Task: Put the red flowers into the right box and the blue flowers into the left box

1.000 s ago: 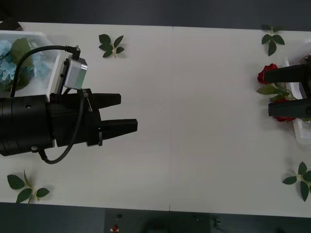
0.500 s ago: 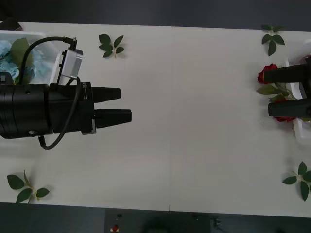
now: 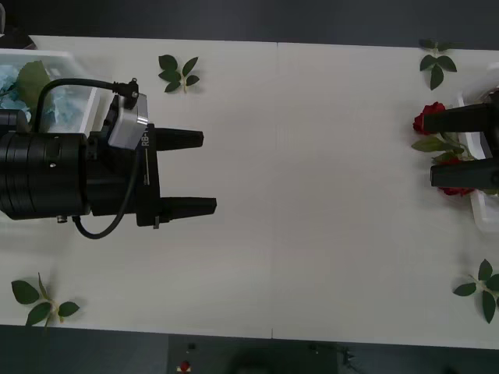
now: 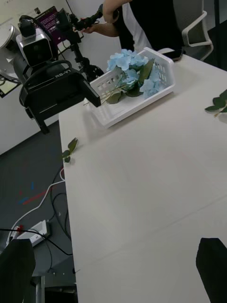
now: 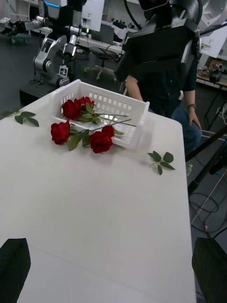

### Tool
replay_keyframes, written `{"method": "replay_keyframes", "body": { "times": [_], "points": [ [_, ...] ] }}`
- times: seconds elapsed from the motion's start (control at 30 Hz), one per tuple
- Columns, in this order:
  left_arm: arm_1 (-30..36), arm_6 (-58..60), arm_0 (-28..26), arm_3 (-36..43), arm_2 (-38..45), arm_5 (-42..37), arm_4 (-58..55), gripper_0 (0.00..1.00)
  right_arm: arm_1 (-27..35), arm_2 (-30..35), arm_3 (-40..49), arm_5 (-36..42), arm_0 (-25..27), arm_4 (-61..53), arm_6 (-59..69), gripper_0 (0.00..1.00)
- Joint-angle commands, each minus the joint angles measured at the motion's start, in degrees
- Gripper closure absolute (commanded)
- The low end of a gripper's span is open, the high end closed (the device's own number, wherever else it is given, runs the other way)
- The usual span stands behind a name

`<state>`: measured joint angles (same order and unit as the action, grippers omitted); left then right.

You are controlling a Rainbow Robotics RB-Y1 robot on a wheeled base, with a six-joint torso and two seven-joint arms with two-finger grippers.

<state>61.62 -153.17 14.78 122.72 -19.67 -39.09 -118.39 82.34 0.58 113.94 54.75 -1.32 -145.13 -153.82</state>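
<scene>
Several artificial red roses (image 5: 82,128) I see spilling over the white slotted right basket (image 5: 120,105) at the surface's (image 3: 312,195) right edge; pale blue hydrangea clusters (image 4: 130,71) fill the left basket (image 4: 161,78). Left gripper (image 3: 191,173) and right gripper (image 3: 437,148): jaws open, empty.

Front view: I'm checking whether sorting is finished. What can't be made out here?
The right box: cut off by the right edge, under the right gripper.
The red flowers: partly covered by that gripper; count unclear.
The left box and the blue flowers: mostly hidden under the left gripper and its arm, cut by the left edge.
</scene>
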Motion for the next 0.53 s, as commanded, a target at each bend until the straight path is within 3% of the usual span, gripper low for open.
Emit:
{"method": "replay_keyframes", "body": {
  "times": [0.03, 0.53],
  "points": [
    [0.87, -1.83, 0.86, 2.26, 0.68, 0.07, -0.17, 0.0, -0.96, 0.47, 0.23, -0.17, -0.53, -0.77, -0.34, 0.0],
    [0.52, -1.83, 0.77, 2.44, -0.64, 0.07, -0.61, 0.0, -0.96, 0.47, 0.23, -0.17, -0.53, -0.77, -0.34, 0.0]
  ]
}}
